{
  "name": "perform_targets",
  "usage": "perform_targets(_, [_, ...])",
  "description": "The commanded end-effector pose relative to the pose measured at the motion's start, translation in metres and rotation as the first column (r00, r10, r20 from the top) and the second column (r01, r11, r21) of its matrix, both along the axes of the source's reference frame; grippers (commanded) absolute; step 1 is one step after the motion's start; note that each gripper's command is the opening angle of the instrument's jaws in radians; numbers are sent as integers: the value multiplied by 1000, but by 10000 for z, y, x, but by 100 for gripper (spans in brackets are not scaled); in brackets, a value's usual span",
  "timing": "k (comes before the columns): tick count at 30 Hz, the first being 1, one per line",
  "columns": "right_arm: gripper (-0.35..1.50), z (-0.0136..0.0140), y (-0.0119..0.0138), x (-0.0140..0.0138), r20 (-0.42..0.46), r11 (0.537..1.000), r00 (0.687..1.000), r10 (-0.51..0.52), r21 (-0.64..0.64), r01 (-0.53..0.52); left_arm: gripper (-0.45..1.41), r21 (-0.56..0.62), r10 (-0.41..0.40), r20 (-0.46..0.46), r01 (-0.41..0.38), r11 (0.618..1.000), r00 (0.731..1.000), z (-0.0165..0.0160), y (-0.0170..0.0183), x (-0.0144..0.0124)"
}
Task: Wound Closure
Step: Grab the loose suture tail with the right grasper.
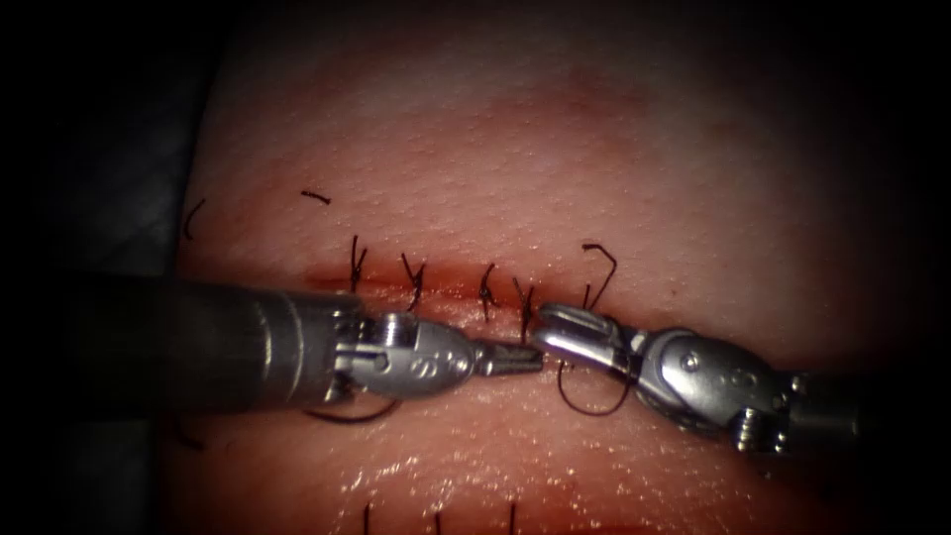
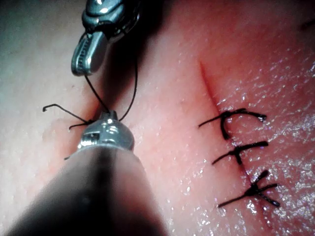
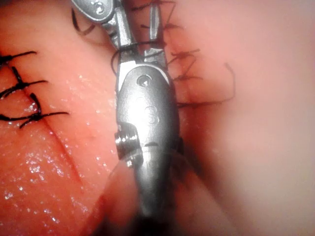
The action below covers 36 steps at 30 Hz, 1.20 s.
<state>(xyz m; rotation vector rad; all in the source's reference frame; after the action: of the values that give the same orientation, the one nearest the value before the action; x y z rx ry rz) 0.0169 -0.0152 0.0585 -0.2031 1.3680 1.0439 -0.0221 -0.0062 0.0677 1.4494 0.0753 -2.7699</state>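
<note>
Two tools meet mid-frame over the stitched cut (image 1: 436, 282): left tool (image 1: 515, 361) closed gripping thread (image 1: 584, 401), right tool (image 1: 560, 332) slightly open, empty, seemingly knot-tying.

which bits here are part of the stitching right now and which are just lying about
In use: left tool, shut on the thread; right tool, jaws open; the cut in the tissue.

Lying about: finished stitches; cut ends of thread.
</note>
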Motion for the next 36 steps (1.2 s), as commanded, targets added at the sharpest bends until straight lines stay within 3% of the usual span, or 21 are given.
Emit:
perform_targets(1, [46, 3, -9, 2, 56, 999, 998, 21, 23, -22, -45, 1, 6, 1, -6, 1000, 1000, 5, -4, -7])
perform_targets(2, [39, 5, -13, -2, 132, 998, 990, 44, 43, -50, -45, 1, 10, 3, -10, 1000, 1000, 5, -9, -9])
perform_targets(6, [51, 12, -14, -19, 288, 989, 952, 101, 72, -126, -45, 4, 14, 4, -14, 1000, 1000, 1, -15, -17])
perform_targets(7, [51, 12, -14, -19, 288, 989, 952, 101, 72, -126, -45, 4, 14, 4, -14, 1000, 1000, 1, -15, -17])
perform_targets(9, [76, 21, -6, -25, 314, 978, 939, 143, 102, -184, -45, 4, 8, 2, -8, 1000, 1000, 2, -14, -25])
perform_targets(11, [84, 23, -5, -25, 323, 976, 935, 147, 106, -190, -45, 3, 9, 5, -9, 1000, 1000, 3, -16, -28])
perform_targets(12, [100, 32, -1, -22, 354, 971, 923, 150, 125, -205, -45, 3, 14, 13, -14, 1000, 1000, 5, -20, -34])
perform_targets(18, [120, 50, 17, -21, 402, 964, 901, 164, 126, -232, -45, 6, 22, 13, -22, 1000, 1000, 6, -21, -37])
perform_targets(19, [123, 57, 23, -20, 437, 964, 885, 163, 121, -238, -45, 7, 26, 12, -26, 1000, 1000, 6, -22, -35])
perform_targets(26, [106, 69, 34, -12, 558, 978, 829, 40, 148, -146, -45, 13, 26, 12, -26, 1000, 1000, 6, -22, -34])
perform_targets(33, [93, 73, 41, -9, 595, 980, 804, -22, 170, -99, -45, 15, 29, 11, -29, 999, 1000, 6, -22, -33])
perform_targets(34, [74, 75, 43, -6, 599, 980, 799, -47, 184, -81, -45, 14, 28, 10, -29, 999, 1000, 6, -23, -33])
perform_targets(36, [64, 76, 44, -1, 601, 979, 797, -63, 193, -68, -45, 14, 28, 10, -28, 1000, 1000, 6, -23, -34])
